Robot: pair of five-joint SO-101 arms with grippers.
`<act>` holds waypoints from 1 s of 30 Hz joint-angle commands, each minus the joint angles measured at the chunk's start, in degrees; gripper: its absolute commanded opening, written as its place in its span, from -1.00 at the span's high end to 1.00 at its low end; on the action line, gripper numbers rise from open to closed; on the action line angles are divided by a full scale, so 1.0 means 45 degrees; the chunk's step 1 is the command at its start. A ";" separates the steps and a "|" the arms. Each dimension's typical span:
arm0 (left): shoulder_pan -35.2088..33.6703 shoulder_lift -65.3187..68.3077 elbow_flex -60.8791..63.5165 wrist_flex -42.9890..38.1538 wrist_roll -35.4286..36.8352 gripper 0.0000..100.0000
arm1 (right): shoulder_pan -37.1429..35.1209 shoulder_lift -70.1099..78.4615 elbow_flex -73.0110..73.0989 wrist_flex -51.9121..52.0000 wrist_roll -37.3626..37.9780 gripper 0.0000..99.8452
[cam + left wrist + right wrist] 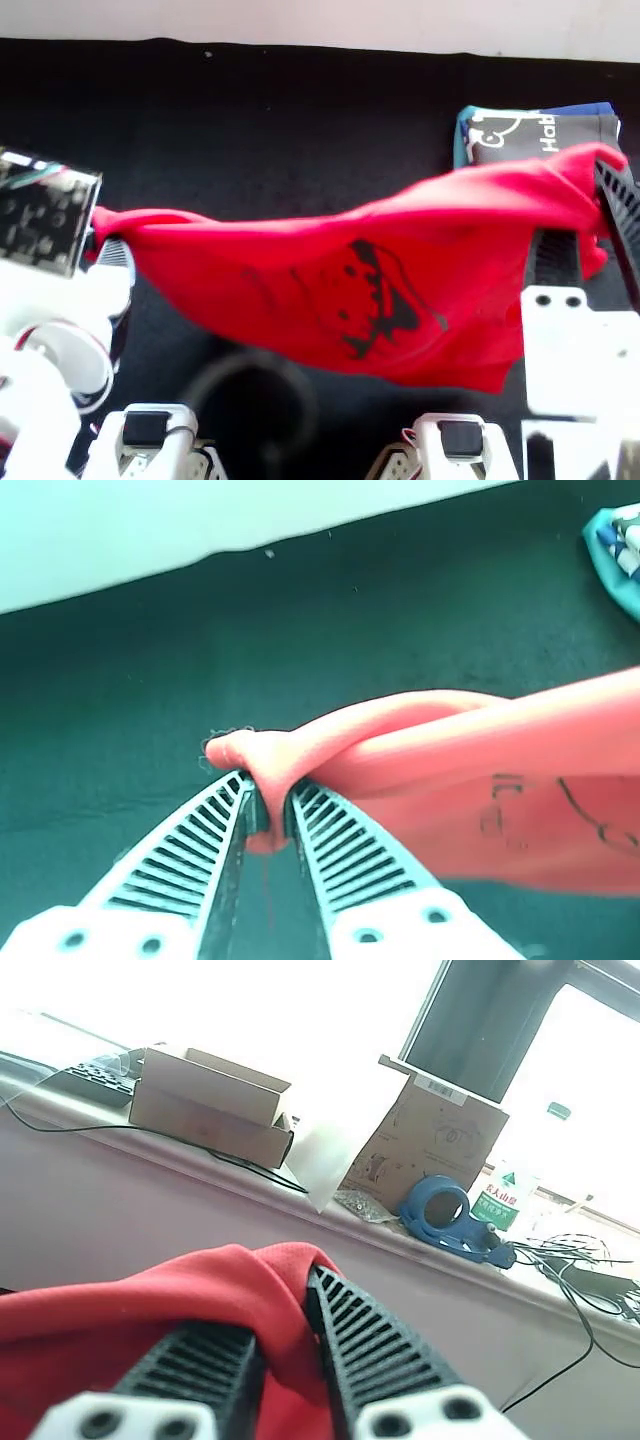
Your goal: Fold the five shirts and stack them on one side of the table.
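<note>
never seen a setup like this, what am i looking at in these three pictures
These are two small robot arms at a black table. The high view looks down from a fixed camera; the other two come from cameras on the arms' wrists. A red shirt hangs stretched between the arms: the left end effector is shut on one end, the right end effector on the other. At the table's far right lies a pile of folded shirts.

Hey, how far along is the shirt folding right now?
Done: a folded pile sits on the table's far right, count unclear. In hand: the red shirt hangs stretched between the left gripper and right gripper, both shut on it. Remaining: folding it and stacking it.
</note>
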 commanded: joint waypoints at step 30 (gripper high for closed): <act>-0.2042 -0.0264 0.3448 -0.1973 0.0039 0.98 | -0.1201 0.0674 0.5929 -0.2862 0.0137 0.99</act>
